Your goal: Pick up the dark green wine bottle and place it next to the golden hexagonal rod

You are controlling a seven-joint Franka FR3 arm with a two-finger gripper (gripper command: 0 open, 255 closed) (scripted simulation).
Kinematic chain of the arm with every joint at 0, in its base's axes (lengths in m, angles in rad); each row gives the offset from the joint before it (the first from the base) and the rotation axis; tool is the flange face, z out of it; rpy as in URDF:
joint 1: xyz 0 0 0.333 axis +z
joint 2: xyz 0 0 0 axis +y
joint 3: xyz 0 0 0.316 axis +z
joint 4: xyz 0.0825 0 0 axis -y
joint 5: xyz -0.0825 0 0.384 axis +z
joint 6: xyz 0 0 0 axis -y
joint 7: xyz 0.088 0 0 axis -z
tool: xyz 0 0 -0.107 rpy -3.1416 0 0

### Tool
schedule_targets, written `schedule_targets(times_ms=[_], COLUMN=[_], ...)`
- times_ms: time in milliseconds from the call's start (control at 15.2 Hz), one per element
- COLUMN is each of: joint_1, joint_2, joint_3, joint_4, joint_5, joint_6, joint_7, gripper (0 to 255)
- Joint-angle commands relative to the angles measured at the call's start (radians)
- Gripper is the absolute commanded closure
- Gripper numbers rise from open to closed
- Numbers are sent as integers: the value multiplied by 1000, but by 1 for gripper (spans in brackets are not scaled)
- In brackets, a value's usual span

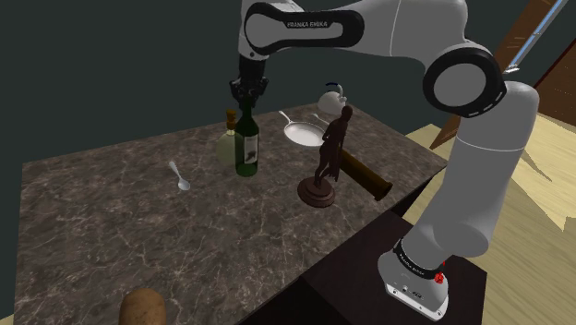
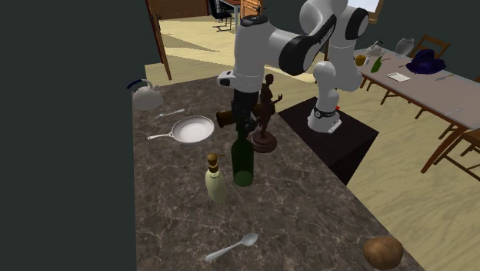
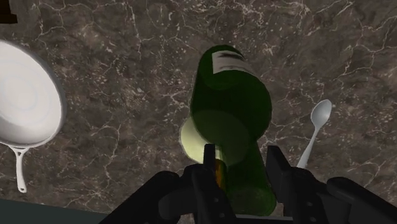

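Gripper (image 1: 249,92) of the white arm clamped on the neck of a dark green wine bottle (image 1: 246,150), which stands upright on the marbled counter (image 1: 92,231) in the shoulder view. A pale soap dispenser (image 1: 228,138) stands just beside the bottle on that view's left. A white frying pan (image 1: 302,133) showing a bare bowl and a grey kettle (image 1: 332,95) sit behind, and a dark figurine (image 1: 329,157) stands between the bottle and a brown rod (image 1: 366,174) lying near the counter's edge. A spoon (image 1: 179,175) lies toward the shoulder view's left. In the second exterior view the gripper (image 2: 246,123) comes straight down onto the bottle (image 2: 243,160), with the dispenser (image 2: 216,181) at its side, the pan (image 2: 194,129) and kettle (image 2: 145,95) beyond, and the rod (image 2: 228,118) behind the arm, apart from the bottle. In the wrist view the black fingers (image 3: 208,168) pinch the neck from both sides; the bottle's green body (image 3: 232,95) runs away from the gripper (image 3: 243,149), partly covering the dispenser (image 3: 194,137), with the pan (image 3: 28,102) off one side and the spoon (image 3: 318,121) off the other.
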Motion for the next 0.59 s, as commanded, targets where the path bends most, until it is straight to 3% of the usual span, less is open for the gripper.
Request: schedule_targets(times_ms=[0,528], joint_1=[0,2], joint_2=[1,14], joint_3=[0,0], joint_4=[30,156], joint_5=[0,0], joint_6=[-29,-142], joint_7=[-2,-4], gripper=[255,255])
